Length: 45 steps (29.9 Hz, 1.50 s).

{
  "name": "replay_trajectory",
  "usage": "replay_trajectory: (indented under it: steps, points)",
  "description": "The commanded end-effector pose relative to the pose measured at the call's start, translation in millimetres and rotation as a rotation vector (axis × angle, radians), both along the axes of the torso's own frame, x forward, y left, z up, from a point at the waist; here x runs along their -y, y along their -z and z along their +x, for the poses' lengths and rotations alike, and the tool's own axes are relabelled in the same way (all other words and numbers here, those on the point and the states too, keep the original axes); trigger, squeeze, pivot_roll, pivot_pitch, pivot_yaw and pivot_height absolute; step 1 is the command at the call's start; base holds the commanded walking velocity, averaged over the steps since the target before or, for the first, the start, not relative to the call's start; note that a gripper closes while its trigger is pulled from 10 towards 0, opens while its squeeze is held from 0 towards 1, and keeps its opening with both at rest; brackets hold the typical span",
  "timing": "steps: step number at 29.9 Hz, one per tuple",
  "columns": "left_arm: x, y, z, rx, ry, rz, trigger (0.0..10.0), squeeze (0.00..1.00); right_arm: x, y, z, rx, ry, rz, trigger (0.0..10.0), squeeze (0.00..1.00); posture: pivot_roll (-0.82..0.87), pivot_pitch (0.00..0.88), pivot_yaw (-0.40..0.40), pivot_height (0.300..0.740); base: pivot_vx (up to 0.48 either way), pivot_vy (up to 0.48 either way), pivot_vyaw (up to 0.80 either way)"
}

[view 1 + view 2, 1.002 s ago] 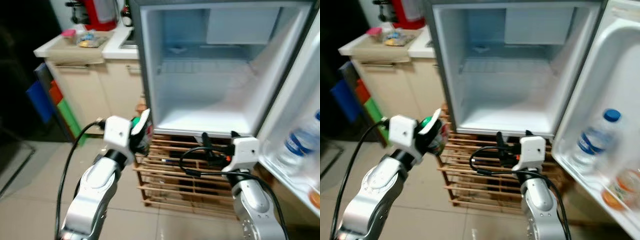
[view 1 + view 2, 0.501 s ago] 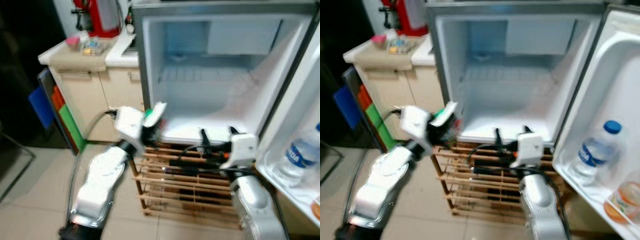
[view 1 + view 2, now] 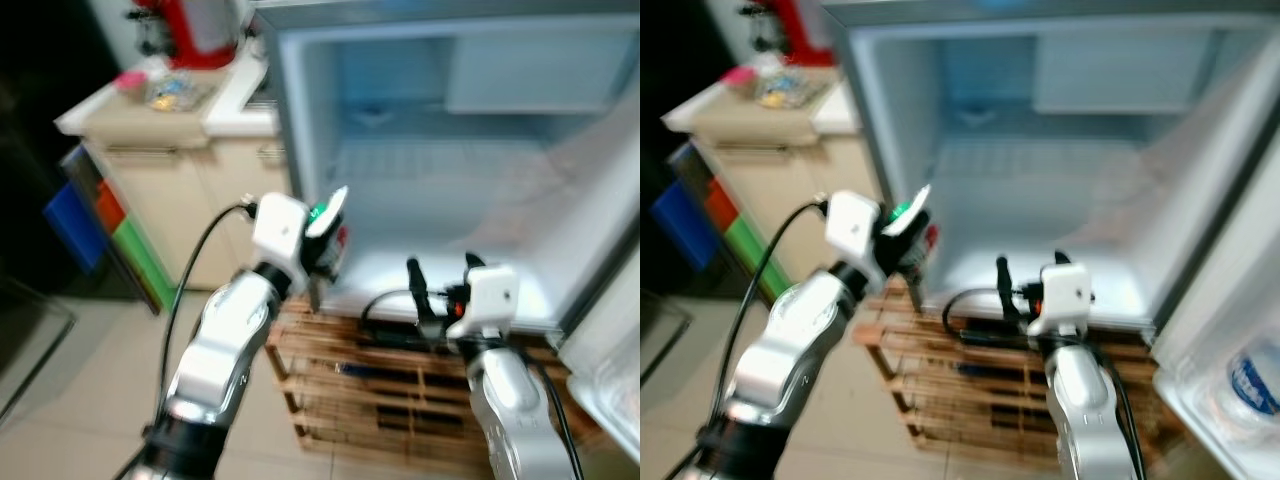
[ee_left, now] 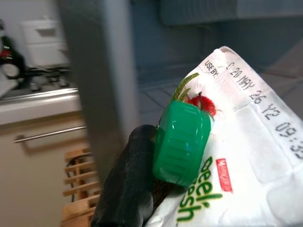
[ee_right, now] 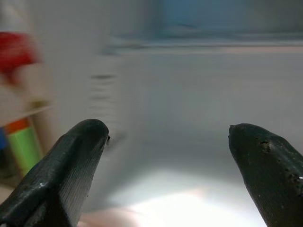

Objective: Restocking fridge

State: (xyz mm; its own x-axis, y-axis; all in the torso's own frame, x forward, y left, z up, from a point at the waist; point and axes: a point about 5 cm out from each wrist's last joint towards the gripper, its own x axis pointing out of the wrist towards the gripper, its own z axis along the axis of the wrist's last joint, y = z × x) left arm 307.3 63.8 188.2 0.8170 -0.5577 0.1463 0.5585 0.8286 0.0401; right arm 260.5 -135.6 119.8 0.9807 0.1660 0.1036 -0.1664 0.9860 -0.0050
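1 item is on its way in: a white carton [image 4: 222, 156] with a green screw cap [image 4: 182, 142], clamped in the left claw [image 3: 322, 232] near the centre-left of the head view, just at the left edge of the open fridge [image 3: 440, 150]. The wrist view shows a black finger [image 4: 125, 189] pressed against the cap side of the carton, with the fridge's grey wall just beyond it.

The right claw [image 3: 440, 285] sits low in the centre of the frame, in front of the fridge's bottom lip, its 2 fingers spread wide and holding nothing.

The fridge compartment looks bare, its white floor lit and without stock, so I judge the restocking barely begun: the carton is not yet inside. A bottle [image 3: 1252, 378] shows at the lower right edge in the door shelf. Below the fridge stands a wooden rack [image 3: 400, 390], and a counter [image 3: 170, 105] with a red appliance [image 3: 195, 30] fills the upper left.
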Motion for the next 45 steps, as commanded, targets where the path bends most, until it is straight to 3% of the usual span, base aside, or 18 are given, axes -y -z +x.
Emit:
replay_trajectory:
  steps: [1, 7, 12, 23, 36, 45]
  points:
    - [2.5, 0, 3.5, -0.013, 0.013, -0.002, 10.0, 0.0, -4.4, -2, -1.3, 0.009, -0.017, 0.004, 10.0, 0.0, -0.13, 0.0, 0.094, 0.74, 0.0, 0.0, 0.0]
    - [20.1, -2, 10.2, -0.012, 0.071, -0.015, 10.0, 0.0, -5.2, -3, -1.7, 0.014, -0.01, 0.007, 10.0, 0.0, -0.15, 0.0, 0.11, 0.74, 0.045, -0.066, 0.0]
    - [24.8, -1, 14.6, -0.02, 0.091, -0.025, 10.0, 0.0, -4.0, -3, -2.3, 0.014, -0.003, -0.011, 10.0, 0.0, -0.16, 0.0, 0.115, 0.74, 0.313, -0.359, 0.0]
    - [-1.3, -3, 40.6, -0.009, -0.102, -0.013, 10.0, 0.0, -2.9, -3, -3.0, 0.014, -0.013, -0.021, 10.0, 0.0, -0.16, 0.0, 0.109, 0.74, 0.109, -0.071, -0.22]
    - [-28.9, -20, 77.3, 0.033, -0.207, 0.012, 10.0, 0.0, -5.2, -2, -8.4, 0.006, -0.025, -0.023, 10.0, 0.0, -0.19, 0.0, 0.123, 0.74, 0.0, 0.0, 0.0]
    - [-59.1, -37, 97.1, 0.072, -0.295, -0.01, 10.0, 0.0, -6.3, -1, -21.9, -0.01, -0.031, -0.03, 10.0, 0.0, -0.22, 0.036, 0.123, 0.74, 0.0, 0.0, 0.0]
